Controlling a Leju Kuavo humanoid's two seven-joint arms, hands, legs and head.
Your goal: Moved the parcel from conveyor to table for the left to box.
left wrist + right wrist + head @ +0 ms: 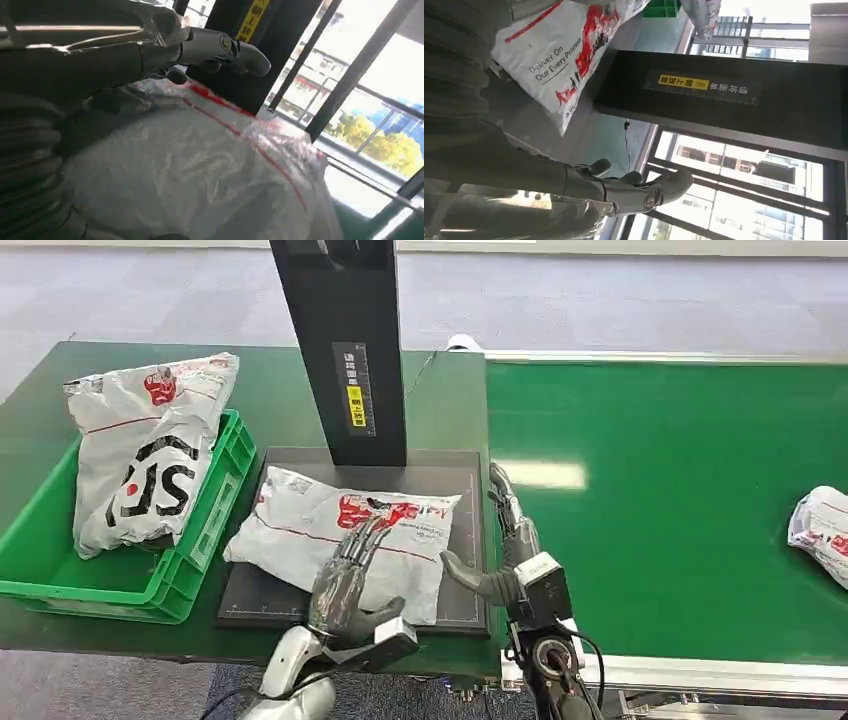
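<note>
A white parcel (300,525) with red print lies flat on the black scale plate (460,590) on the green table. My left hand (350,575) rests on top of the parcel's near half, fingers stretched forward and flat, gripping nothing. In the left wrist view the fingers (220,47) lie over the crinkled plastic of the parcel (200,170). My right hand (510,540) hovers at the plate's right edge, open, thumb pointing toward the parcel and just apart from it. The right wrist view has the right hand (624,192) empty, with the parcel (559,55) beyond it.
A green crate (100,585) at the left holds a white parcel (150,450). The black scanner post (345,340) rises behind the plate. The green conveyor (660,520) runs to the right, with another white parcel (822,530) at its far right edge.
</note>
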